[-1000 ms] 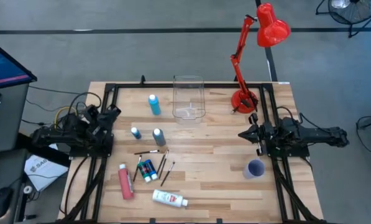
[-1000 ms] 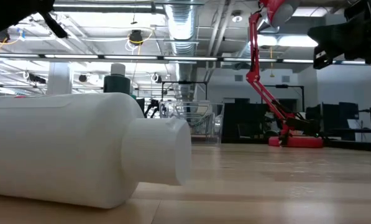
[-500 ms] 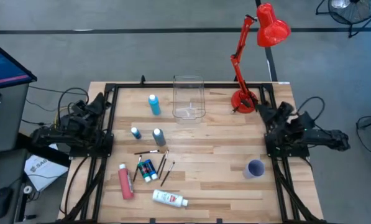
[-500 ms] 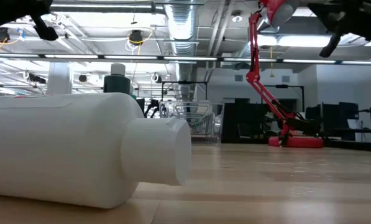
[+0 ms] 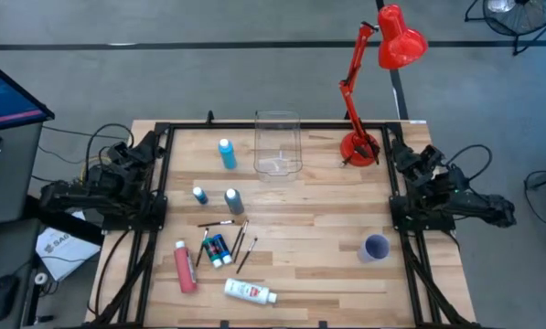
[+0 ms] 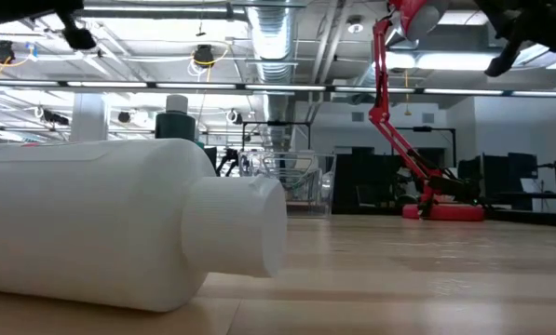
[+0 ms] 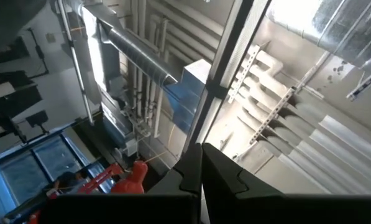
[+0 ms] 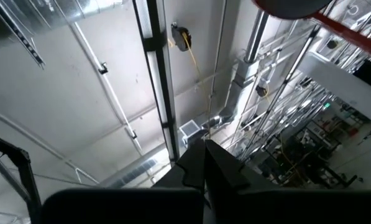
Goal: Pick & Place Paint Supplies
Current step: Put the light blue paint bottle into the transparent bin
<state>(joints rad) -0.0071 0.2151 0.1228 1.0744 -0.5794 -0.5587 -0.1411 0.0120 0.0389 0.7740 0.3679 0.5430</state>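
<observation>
Both arms have swung back to the desk's edges; left tool (image 7: 201,180) and right tool (image 8: 205,171) closed, empty, with paint bottles (image 5: 229,200) nearer the left.

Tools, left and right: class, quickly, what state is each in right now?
Left tool: closed, holding nothing, pointing up at the table's left edge.
Right tool: closed, holding nothing, pointing up at the table's right edge.
</observation>
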